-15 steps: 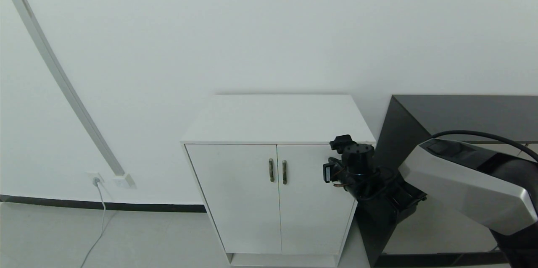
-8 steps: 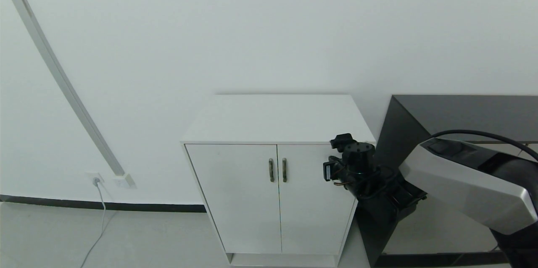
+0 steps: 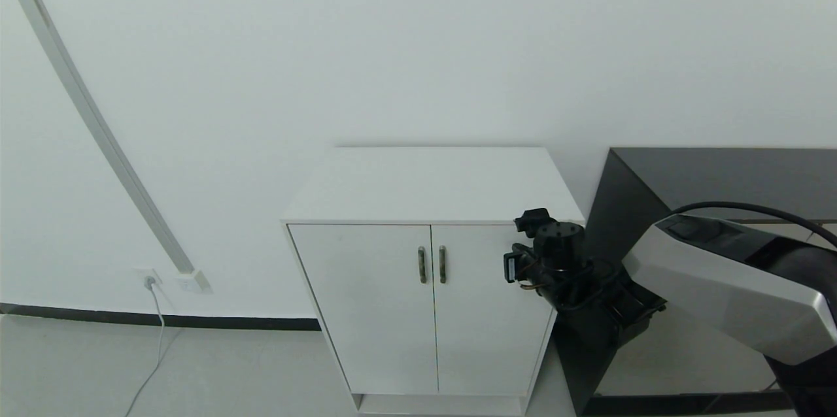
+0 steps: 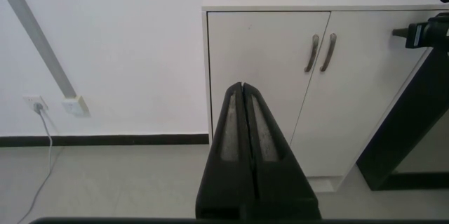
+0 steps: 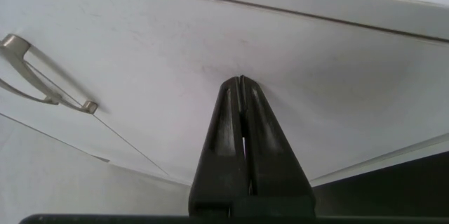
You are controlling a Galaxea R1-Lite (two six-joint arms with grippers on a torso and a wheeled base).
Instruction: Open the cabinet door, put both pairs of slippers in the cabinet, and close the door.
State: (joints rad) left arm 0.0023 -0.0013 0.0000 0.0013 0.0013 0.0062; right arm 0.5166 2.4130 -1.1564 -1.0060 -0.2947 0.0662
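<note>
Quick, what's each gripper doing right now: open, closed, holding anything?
Left gripper: fingers closed, holding nothing.
Right gripper: fingers closed, holding nothing, pointed at the cabinet door.

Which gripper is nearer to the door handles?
Right. The right gripper is close to the right door, beside the handles; the left gripper is farther back, facing the cabinet.

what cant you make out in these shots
- Inside of the cabinet: hidden behind its two shut doors, head and left wrist views.
- Floor close before the cabinet: cut off by the head view's lower edge.
- Right door, outer edge: covered by the right arm, head view.
- Whether the right gripper touches the door: right wrist view, its own fingers hide the contact.
</note>
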